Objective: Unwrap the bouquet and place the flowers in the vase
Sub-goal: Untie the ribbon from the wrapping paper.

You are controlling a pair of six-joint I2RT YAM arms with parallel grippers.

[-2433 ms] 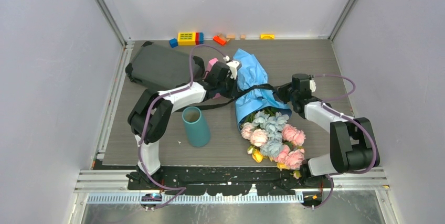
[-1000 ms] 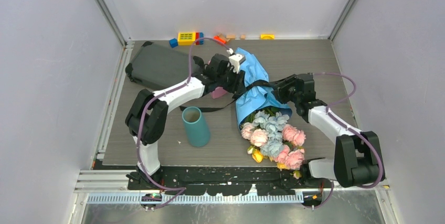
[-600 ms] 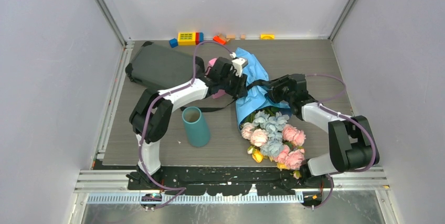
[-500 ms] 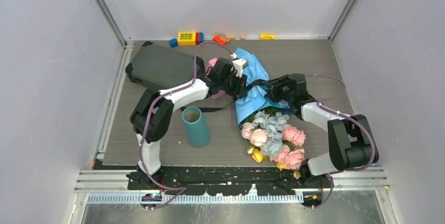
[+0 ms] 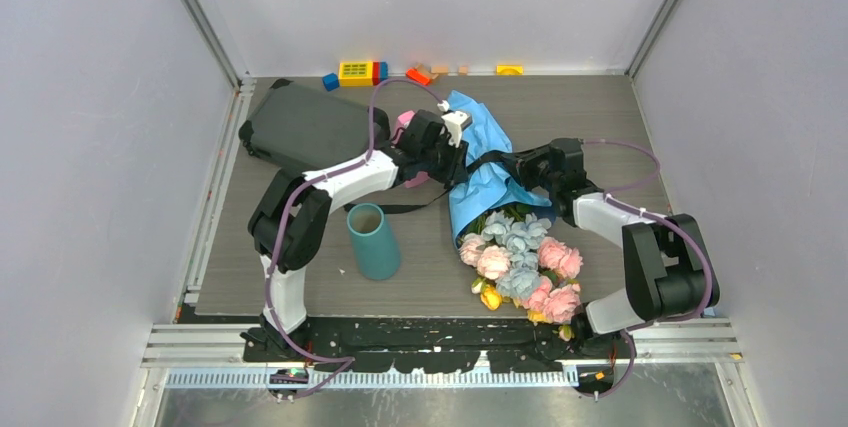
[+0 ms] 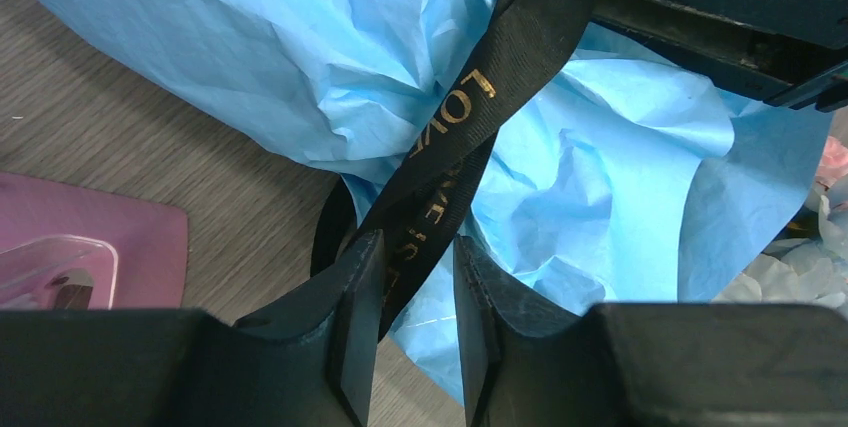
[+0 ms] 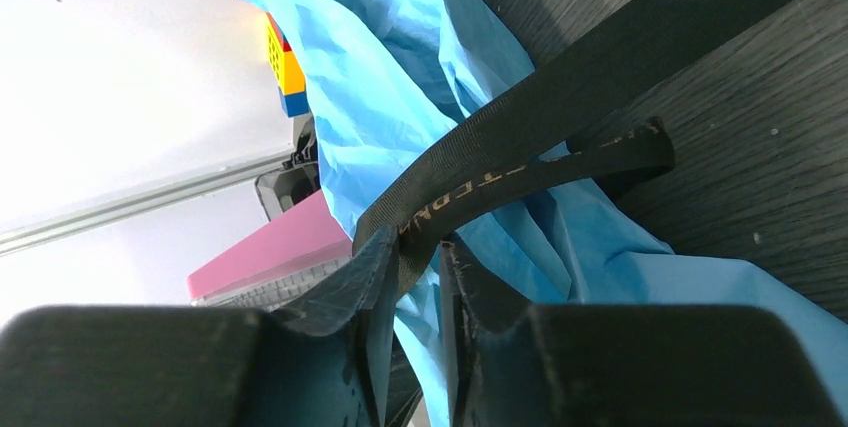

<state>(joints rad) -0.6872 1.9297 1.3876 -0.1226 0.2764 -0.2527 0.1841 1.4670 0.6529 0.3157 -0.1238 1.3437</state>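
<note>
The bouquet [image 5: 497,209] lies on its side on the grey table [image 5: 590,112], right of centre. Its blue paper [image 5: 478,152] points toward the far edge. The flowers [image 5: 520,262], pink, pale blue and yellow, spill out of the paper's open end toward the near edge. A black ribbon [image 6: 470,107] with gold lettering crosses the paper about halfway along, and both arms reach in to it from either side. The left gripper [image 6: 416,247] sits at the left edge of the paper. Its two fingers [image 6: 355,317] stand part open around a twisted stretch of the ribbon that runs up between them and on across the crumpled paper. The right gripper [image 7: 415,242] comes in from the other side. Its fingers [image 7: 375,277] are slightly apart and closing around the ribbon where two strands of it meet, just above the paper. One of those strands runs off across the dark tabletop, and the other ends in a short cut tail. From above, one more length of ribbon trails loose on the table to the left, toward the vase [image 5: 373,240]. The teal vase stands upright and is well apart from the bouquet, on the near left part of the table beside the left arm. A pink box [image 6: 130,237] rests on the table just beside the paper, close under the left gripper. A dark grey case [image 5: 300,127] lies at the far left of the table. A few coloured toy blocks [image 5: 355,72] sit along the far edge.
</note>
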